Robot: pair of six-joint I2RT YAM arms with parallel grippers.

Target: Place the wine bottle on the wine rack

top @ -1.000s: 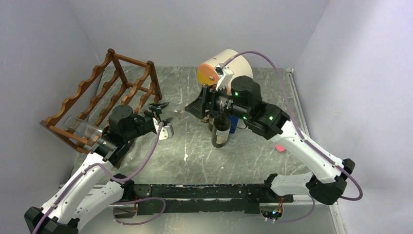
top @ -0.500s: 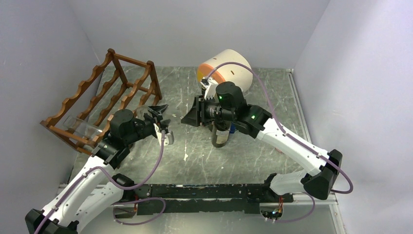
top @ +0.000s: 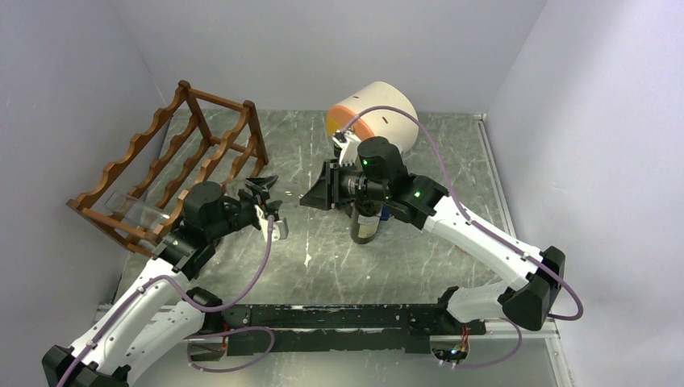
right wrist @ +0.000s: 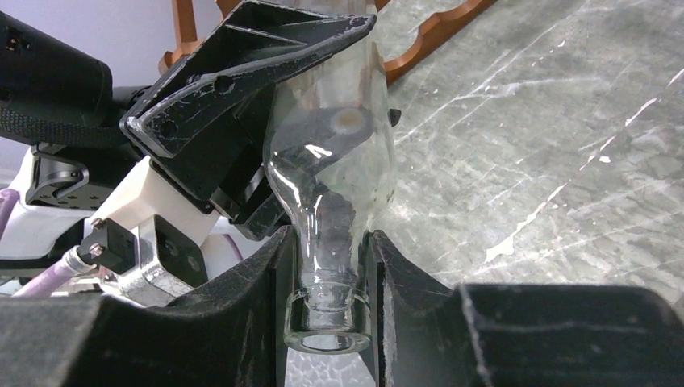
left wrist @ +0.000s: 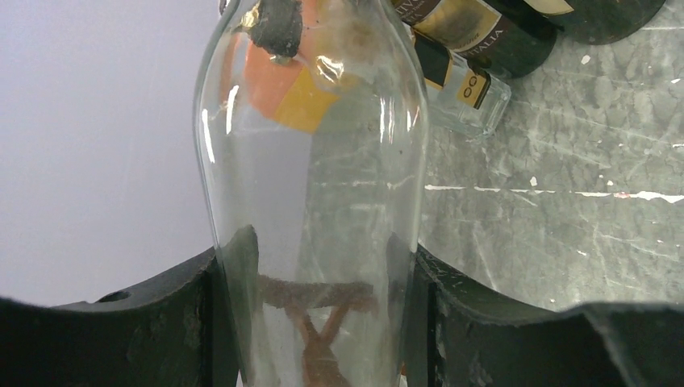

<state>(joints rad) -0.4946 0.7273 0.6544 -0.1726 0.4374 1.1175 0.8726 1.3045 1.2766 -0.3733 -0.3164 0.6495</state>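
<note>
The wine bottle [top: 286, 191] is clear, empty glass, held level above the table between both arms. My left gripper [top: 268, 195] is shut on its wide body [left wrist: 314, 177], one jaw on each side. My right gripper [top: 310, 197] is shut on its neck [right wrist: 327, 258], just behind the lip. In the right wrist view the left gripper's fingers [right wrist: 242, 89] show around the bottle's far end. The reddish-brown wine rack [top: 173, 157] stands at the back left, left of both grippers. It also shows through the glass [left wrist: 323, 322].
A clear glass item [top: 139, 211] lies on the rack's near rail. A dark labelled bottle [top: 364, 224] stands under the right wrist. A white cylinder with an orange end [top: 373, 113] lies behind it. Dark bottles [left wrist: 484, 32] and a small clear one [left wrist: 472, 89] are close together.
My right arm has shifted left and its jaws have closed on the bottle's neck. The left gripper has kept its hold on the body and barely moved.
</note>
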